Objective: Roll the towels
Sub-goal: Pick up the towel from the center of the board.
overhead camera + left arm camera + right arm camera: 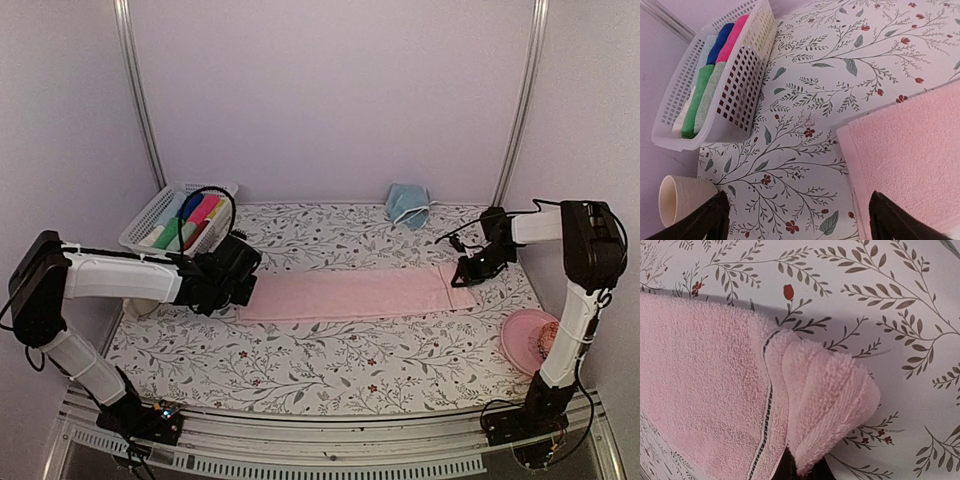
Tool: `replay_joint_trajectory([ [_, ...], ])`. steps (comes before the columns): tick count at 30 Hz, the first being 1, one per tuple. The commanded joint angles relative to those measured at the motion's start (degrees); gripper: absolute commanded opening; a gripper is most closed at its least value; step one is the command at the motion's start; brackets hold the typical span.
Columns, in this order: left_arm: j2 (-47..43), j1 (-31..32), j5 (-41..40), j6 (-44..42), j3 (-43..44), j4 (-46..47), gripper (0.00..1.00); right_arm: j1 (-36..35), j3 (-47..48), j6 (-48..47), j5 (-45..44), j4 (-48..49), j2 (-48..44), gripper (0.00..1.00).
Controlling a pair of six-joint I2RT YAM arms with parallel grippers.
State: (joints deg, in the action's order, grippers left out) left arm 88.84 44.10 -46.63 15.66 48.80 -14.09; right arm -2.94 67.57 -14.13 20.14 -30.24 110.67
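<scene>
Right wrist, gripper [801,471] mostly hidden under pink towel [715,390]

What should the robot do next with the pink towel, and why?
Probably the right tool should curl the end it pinches up and over toward the left, starting the roll. It is shut on that end of the pink towel, which lies flat as a long strip; the left tool hangs open at the other end.

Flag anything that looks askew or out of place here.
The pink towel lies flat except its right end, bunched and lifted in the right gripper. The light blue face mask sits crumpled at the back of the table, not spread out.
</scene>
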Motion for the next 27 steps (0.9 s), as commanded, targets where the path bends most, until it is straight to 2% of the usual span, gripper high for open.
replay_joint_trajectory([
  [1,-0.60,0.59,-1.01,0.77,-0.80,1.09,0.97,2.64,1.14,-0.59,-3.24,-5.47,1.92,0.02],
  [8,-0.60,0.64,-0.96,0.64,-1.42,1.57,0.97,12.58,12.48,-4.22,-3.99,-11.43,1.28,0.02],
  [11,-0.51,0.64,-0.60,0.64,-1.55,1.85,0.97,13.83,15.97,-5.04,-3.63,-13.35,0.36,0.02],
  [13,-0.36,0.62,-0.41,0.60,-1.52,2.03,0.97,13.10,18.16,-5.65,-0.02,-16.25,0.03,0.02],
  [20,0.99,0.59,0.13,0.26,-1.36,2.80,0.97,1.74,20.69,-7.75,9.38,-21.21,-3.03,0.03],
  [27,2.80,0.57,-0.11,0.25,-1.34,3.37,0.97,-10.09,29.77,-7.58,16.64,-25.90,2.31,0.03],
])
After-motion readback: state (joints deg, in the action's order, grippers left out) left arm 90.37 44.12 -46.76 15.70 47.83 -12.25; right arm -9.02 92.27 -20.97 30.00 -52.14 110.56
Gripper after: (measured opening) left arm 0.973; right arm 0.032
